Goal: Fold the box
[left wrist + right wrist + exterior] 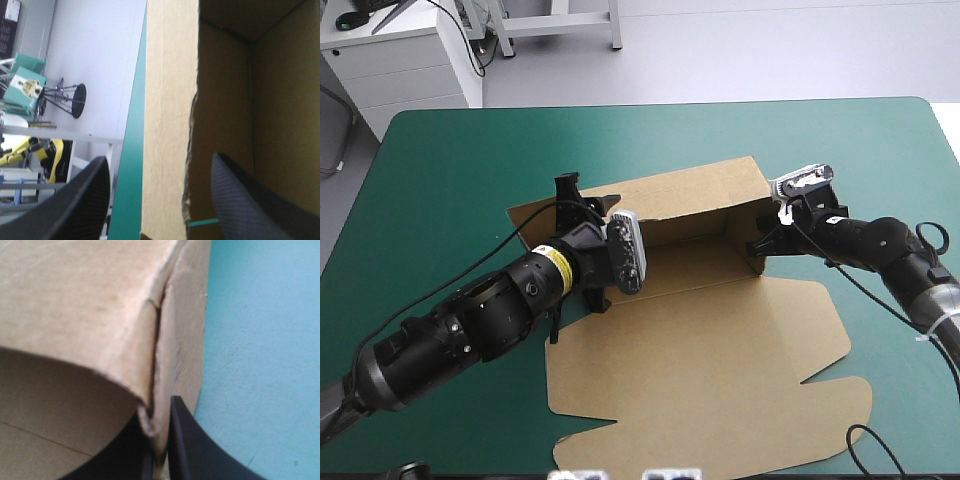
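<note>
High view: the brown box (720, 370) lies at the middle of the worktop (440, 170), on its teal-green cover. It is partly raised: the far wall (690, 195) and the right end wall (748, 245) stand up, while the broad lid panel lies flat toward the near edge. A flap (532, 222) at the left end stands up off the cover. The left gripper (585, 200) sits at the box's left end; the right gripper (763, 243) sits at the right end wall.

Left wrist view: the left gripper (160, 157) is spread, its black fingers (75, 205) standing apart on either side of an upright board edge of the box (167, 100). One finger is outside over the teal-green cover, the other toward the box's interior, with a gap showing on each side.

Right wrist view: the right gripper (157, 440) is pressed almost together, pinching the doubled board at the box's (75, 305) corner between its fingers (187, 445).
</note>
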Controlling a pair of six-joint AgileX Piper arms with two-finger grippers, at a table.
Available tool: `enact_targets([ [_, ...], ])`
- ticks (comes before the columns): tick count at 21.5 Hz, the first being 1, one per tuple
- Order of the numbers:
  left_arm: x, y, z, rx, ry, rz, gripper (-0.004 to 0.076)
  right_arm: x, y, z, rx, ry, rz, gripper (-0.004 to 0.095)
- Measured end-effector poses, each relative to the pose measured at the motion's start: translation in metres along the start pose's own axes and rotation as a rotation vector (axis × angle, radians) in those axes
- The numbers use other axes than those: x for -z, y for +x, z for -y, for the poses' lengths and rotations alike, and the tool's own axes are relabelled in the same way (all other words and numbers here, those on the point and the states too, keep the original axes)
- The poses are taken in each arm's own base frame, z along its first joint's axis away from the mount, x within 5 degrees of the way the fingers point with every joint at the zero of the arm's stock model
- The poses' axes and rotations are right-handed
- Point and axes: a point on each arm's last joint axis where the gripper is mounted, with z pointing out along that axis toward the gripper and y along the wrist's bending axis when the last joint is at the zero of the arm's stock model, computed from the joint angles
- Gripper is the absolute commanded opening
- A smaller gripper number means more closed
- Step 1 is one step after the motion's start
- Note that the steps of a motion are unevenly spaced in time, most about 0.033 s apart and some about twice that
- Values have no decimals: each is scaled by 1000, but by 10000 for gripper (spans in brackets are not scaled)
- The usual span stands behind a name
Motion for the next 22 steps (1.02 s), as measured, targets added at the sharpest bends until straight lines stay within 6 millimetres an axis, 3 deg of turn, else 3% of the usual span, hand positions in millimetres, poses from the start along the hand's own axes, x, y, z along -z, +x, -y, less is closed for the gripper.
enact_targets([
  [1,4,-4,2,-6,3,20,251,0,0,0,-1,1,-1,-12],
  [4,19,-22,8,-30,15,109,-3,0,0,0,-3,2,-6,-12],
  [8,31,-30,-3,-17,-5,125,18,0,1,-1,-4,-8,-15,-13],
  [10,32,-26,-15,10,-13,51,18,0,2,-2,-2,-17,-23,-13],
  [12,26,-6,-36,104,-10,-113,18,0,2,-2,-1,-24,-30,-13],
  [16,24,33,-61,316,68,-204,18,2,2,-3,2,-31,-33,-14],
  [22,32,104,-82,668,121,-351,8,23,-2,-8,49,-8,-17,-14],
])
